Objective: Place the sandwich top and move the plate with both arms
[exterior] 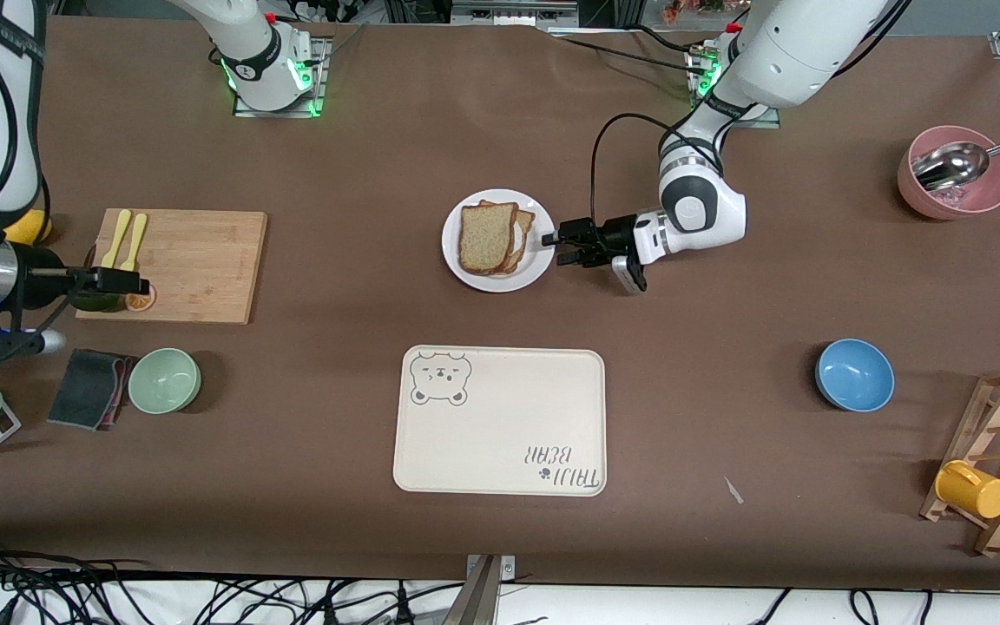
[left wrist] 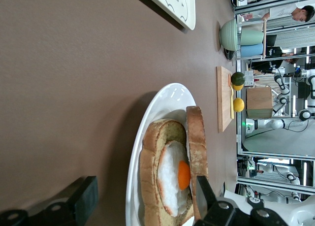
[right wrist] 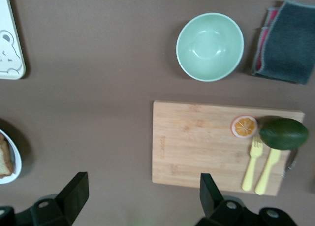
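The white plate [exterior: 455, 260] sits mid-table and holds a bread slice with a fried egg [left wrist: 172, 179]. The sandwich top [exterior: 487, 236], a plain speckled slice, lies over the egg slice, slightly offset; in the left wrist view [left wrist: 197, 137] it shows edge-on, tilted above the egg. My left gripper [exterior: 555, 246] is open at the plate's rim, on the side toward the left arm's end; in its wrist view [left wrist: 145, 201] the plate's rim and the sandwich's edge lie between the fingers. My right gripper [exterior: 140, 284] is open and empty, high over the cutting board's corner [right wrist: 142, 194].
The cream bear-print tray [exterior: 500, 421] lies nearer the camera than the plate. A cutting board [exterior: 196, 260] with a yellow fork and knife, an orange slice and an avocado, a green bowl [exterior: 164, 380] and a cloth are at the right arm's end. A blue bowl [exterior: 854, 374], pink bowl [exterior: 956, 178] and mug rack [exterior: 995, 460] are at the left arm's end.
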`<state>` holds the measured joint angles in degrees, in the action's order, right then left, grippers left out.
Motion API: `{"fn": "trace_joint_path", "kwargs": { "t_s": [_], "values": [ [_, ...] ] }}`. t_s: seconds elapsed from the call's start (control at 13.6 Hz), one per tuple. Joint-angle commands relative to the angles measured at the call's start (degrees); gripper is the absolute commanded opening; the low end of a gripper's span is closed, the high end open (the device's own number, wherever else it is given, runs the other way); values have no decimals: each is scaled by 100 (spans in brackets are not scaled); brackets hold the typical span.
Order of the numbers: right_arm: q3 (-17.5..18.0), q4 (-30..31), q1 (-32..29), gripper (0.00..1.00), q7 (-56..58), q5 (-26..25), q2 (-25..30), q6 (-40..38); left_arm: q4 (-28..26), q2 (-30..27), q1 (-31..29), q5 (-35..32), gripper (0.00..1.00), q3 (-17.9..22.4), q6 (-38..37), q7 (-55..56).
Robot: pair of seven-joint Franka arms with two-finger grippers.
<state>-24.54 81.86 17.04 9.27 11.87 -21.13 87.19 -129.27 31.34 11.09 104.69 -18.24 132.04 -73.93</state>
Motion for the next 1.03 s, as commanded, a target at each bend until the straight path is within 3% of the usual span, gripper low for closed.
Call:
{"fn": "trace_joint_path", "kwargs": {
  "t_s": [0.0, 0.22, 0.29, 0.59, 0.74, 0.96],
  "values": [
    [1061, 864, -560, 100, -442, -684, 818, 429, 51, 39, 104, 332, 81, -22, 32, -235],
    [2239, 1585, -1490, 100, -847, -1212, 1451, 948, 51, 48, 156, 367, 77, -31, 32, -288],
    [2356, 1744, -1632, 100, -883, -1222, 1645, 975, 51, 48, 174, 376, 73, -31, 41, -314],
    [2673, 2079, -2046, 100, -848, -1012, 2147, 1220, 52, 74, 174, 385, 52, -22, 41, -367],
    [2638, 2036, -2073, 100, -856, -1020, 2418, 1564, 52, 144, 165, 464, 45, -22, 32, -586],
    [2359, 2036, -1995, 100, -839, -1011, 2508, 1250, 51, 180, 174, 578, 38, -22, 41, -719]
  ]
}}
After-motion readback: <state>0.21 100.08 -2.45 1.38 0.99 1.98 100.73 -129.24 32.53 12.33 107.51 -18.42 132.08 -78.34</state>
